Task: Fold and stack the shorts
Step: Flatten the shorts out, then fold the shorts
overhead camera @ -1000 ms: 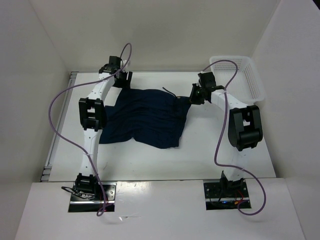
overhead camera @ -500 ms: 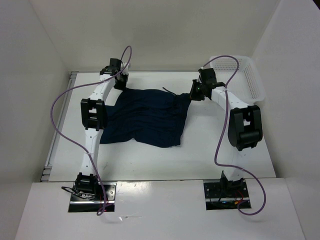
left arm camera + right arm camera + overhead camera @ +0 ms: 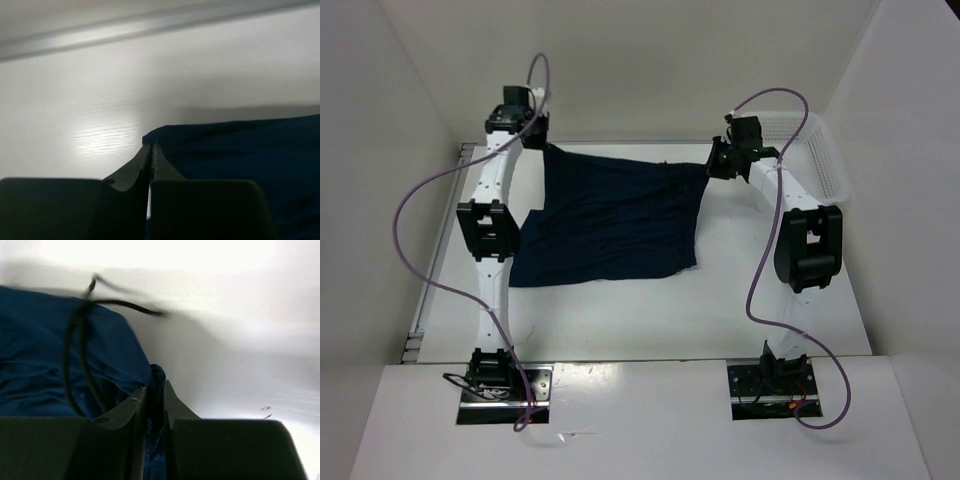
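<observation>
The dark navy shorts hang stretched between my two grippers at the back of the table, their lower part resting on the surface. My left gripper is shut on the far left corner of the cloth. In the left wrist view its tips pinch the edge of the shorts. My right gripper is shut on the far right corner. In the right wrist view a bunched fold of the shorts sits between its tips, and the thin dark drawstring loops over the cloth.
A white mesh basket stands at the back right, close behind the right arm. The white table is walled in by white panels on three sides. Purple cables arch over both arms.
The left gripper closed on the shorts' far left corner and drew it back and to the left. The right gripper shifted back and right. The cloth is now pulled taut between them.
</observation>
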